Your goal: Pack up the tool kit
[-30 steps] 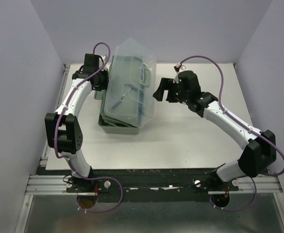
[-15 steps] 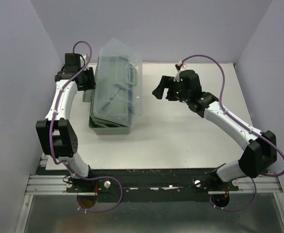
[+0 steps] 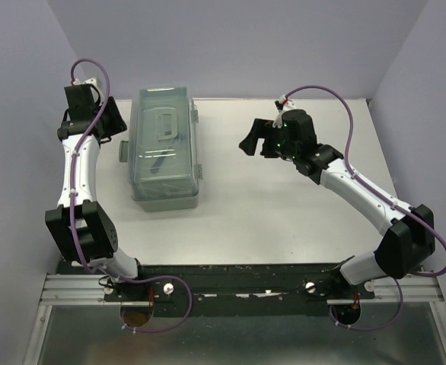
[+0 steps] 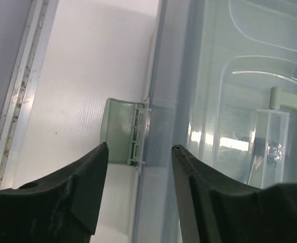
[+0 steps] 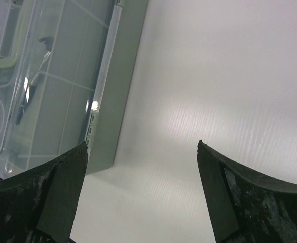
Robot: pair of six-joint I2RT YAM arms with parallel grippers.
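We see a white tabletop (image 3: 284,220) closed in by three plain, pale lavender walls: a back wall (image 3: 238,46), a left wall (image 3: 17,152) and a right wall (image 3: 428,99). Along its near edge runs a black strip (image 3: 246,270), then an aluminium rail (image 3: 71,289), with dull sheet metal (image 3: 246,338) below. Soft, even light leaves a faint glare on the tabletop. A scuffed metal edging (image 4: 16,101) lines its left side.

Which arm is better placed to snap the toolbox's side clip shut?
Left. Its open claw hangs right at the sticking-out clip on the toolbox's left side. The right claw, also open, hovers off to the other side, apart from the box.
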